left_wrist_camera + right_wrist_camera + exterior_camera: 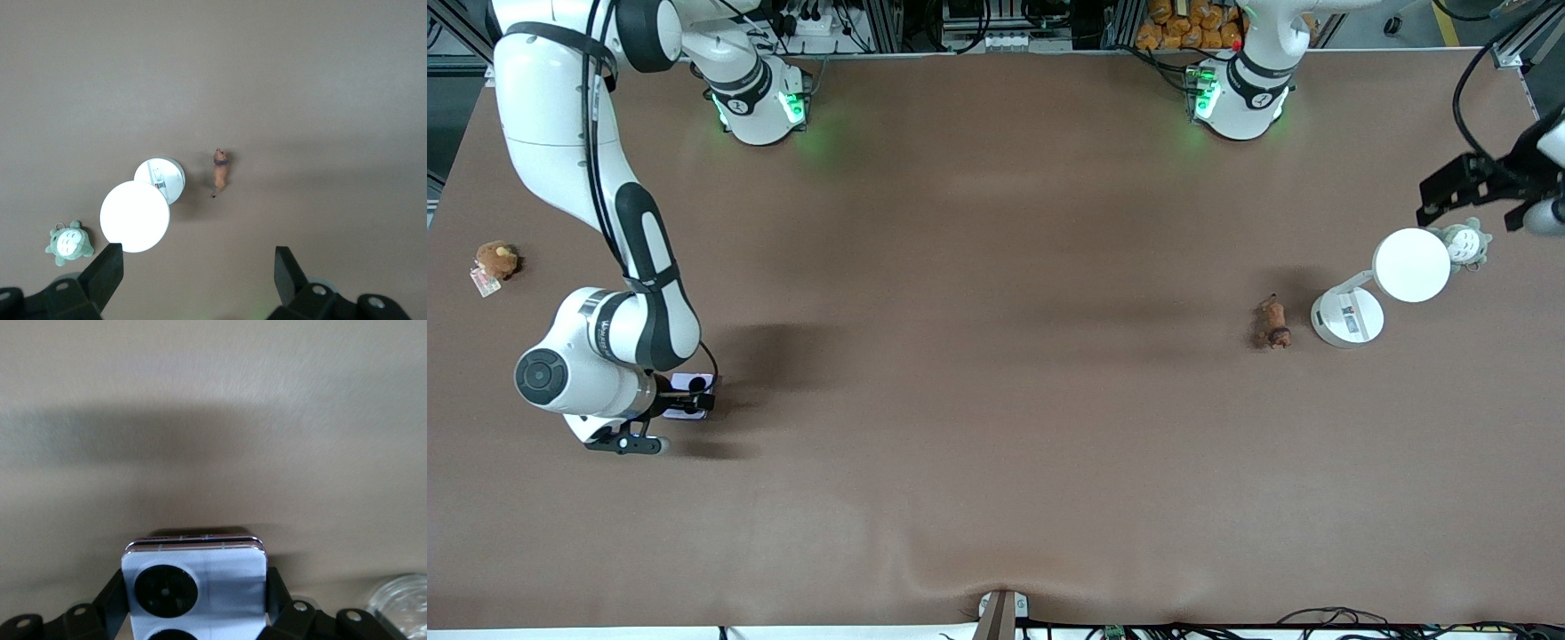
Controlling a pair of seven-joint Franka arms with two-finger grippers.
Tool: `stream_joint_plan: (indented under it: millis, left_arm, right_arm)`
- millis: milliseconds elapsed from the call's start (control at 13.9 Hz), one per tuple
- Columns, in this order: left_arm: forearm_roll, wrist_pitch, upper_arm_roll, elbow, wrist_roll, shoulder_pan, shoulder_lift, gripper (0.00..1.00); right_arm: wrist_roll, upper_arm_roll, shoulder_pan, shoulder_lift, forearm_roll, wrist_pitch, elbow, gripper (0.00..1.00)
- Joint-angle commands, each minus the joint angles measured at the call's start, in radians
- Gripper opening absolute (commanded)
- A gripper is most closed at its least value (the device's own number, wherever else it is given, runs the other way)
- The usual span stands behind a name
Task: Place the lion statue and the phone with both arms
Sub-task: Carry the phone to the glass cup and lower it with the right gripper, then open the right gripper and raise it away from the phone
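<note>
Fingers of the right gripper [197, 613] are clamping the phone [195, 583], pale lilac with black camera circles, low over the bench [996, 356]. Left gripper [198, 270] is hanging wide open, empty, off to one side of the reddish-brown lion statue [221, 169] lying beside a white lamp [143, 203].

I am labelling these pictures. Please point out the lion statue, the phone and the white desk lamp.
lion statue [1272, 324], front view, middle of its brown body.
phone [195, 577], right wrist view, lilac face beside the camera circle.
white desk lamp [1411, 265], front view, centre of its round head.
</note>
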Motion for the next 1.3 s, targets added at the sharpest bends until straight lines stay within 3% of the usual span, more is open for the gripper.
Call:
stream_joint_plan:
  millis: [0, 72, 144, 216, 505, 722, 1010, 1155, 1227]
  left_arm:
    - [-0.021, 0.014, 0.007, -0.052, 0.003, 0.002, -0.042, 1.0]
    - [-0.016, 0.017, 0.009, -0.039, 0.003, 0.002, -0.037, 1.0]
    - [-0.016, 0.019, 0.009, -0.023, 0.0, 0.002, -0.026, 1.0]
    - [-0.014, 0.019, 0.009, -0.006, -0.002, 0.002, -0.017, 1.0]
    - [-0.011, 0.014, 0.003, -0.013, -0.017, -0.001, -0.014, 1.0]
    - [-0.019, 0.014, 0.003, -0.01, -0.019, -0.001, -0.016, 1.0]
    - [-0.019, 0.011, 0.006, 0.0, -0.015, -0.004, 0.003, 1.0]
    - [-0.02, 0.011, 0.004, 0.002, -0.016, -0.007, 0.006, 1.0]
    - [-0.02, 0.011, 0.003, 0.002, -0.014, -0.011, 0.006, 1.0]
  right_arm:
    - [-0.011, 0.013, -0.009, -0.009, 0.052, -0.036, -0.024, 0.36]
    - [-0.014, 0.013, -0.011, -0.009, 0.055, -0.057, -0.022, 0.51]
    - [-0.016, 0.013, -0.008, -0.01, 0.055, -0.062, -0.022, 0.86]
    - [-0.017, 0.013, -0.011, -0.01, 0.055, -0.062, -0.021, 1.0]
    - [-0.022, 0.004, -0.023, -0.062, 0.052, -0.093, 0.007, 1.0]
    - [-0.046, 0.001, -0.031, -0.209, 0.04, -0.165, 0.022, 1.0]
    - [-0.04, -0.004, -0.029, -0.379, 0.006, -0.378, 0.024, 1.0]
    - [-0.04, 0.049, -0.089, -0.47, -0.02, -0.477, 0.025, 1.0]
    - [-0.039, 0.126, -0.138, -0.519, -0.038, -0.516, 0.022, 1.0]
